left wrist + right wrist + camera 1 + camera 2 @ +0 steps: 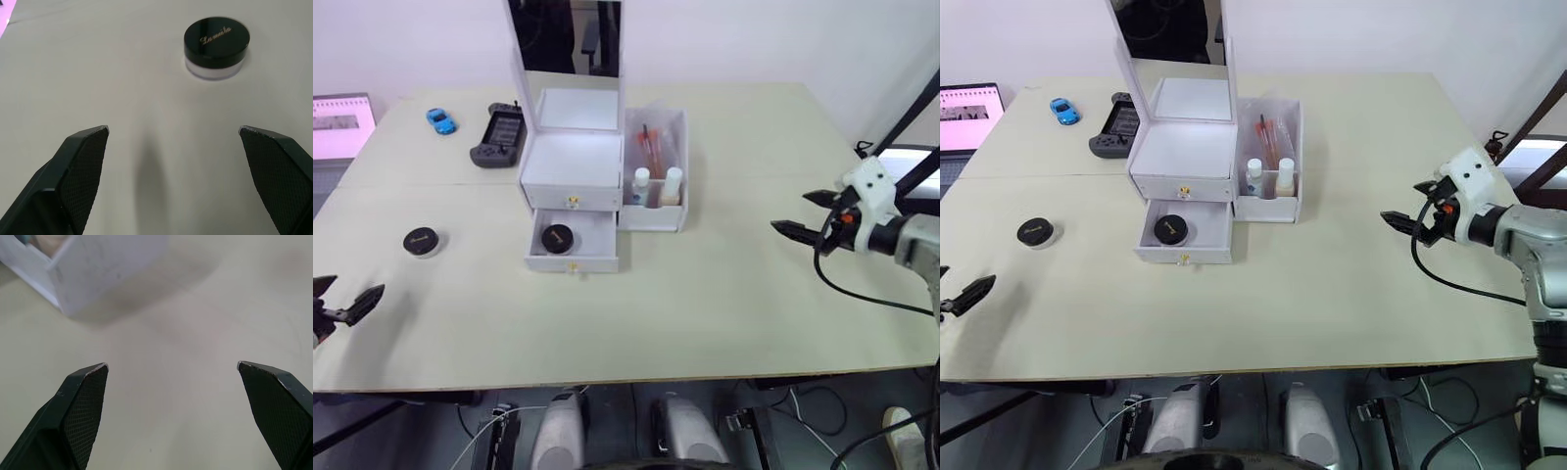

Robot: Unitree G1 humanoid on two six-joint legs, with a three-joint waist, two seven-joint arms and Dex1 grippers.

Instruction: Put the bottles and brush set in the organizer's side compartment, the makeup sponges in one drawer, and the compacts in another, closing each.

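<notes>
Currently, one compact [557,236] is seen inside the organizer's [572,162] pulled-out lower drawer; another compact [420,240] is left on the desk [724,284], far left. Both grippers' fingers are spread apart, holding nothing.

One compact [556,236] in the organizer's [572,166] open lower drawer [573,242].

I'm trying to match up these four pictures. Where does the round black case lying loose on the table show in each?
Left eye view: compact on the table's left, left of the organizer.
Right eye view: same spot, left of the open lower drawer.
Left wrist view: ahead of the left gripper, lettered lid up.
Right wrist view: not in it.
Shared landmark in all but the left wrist view: the organizer.
</notes>
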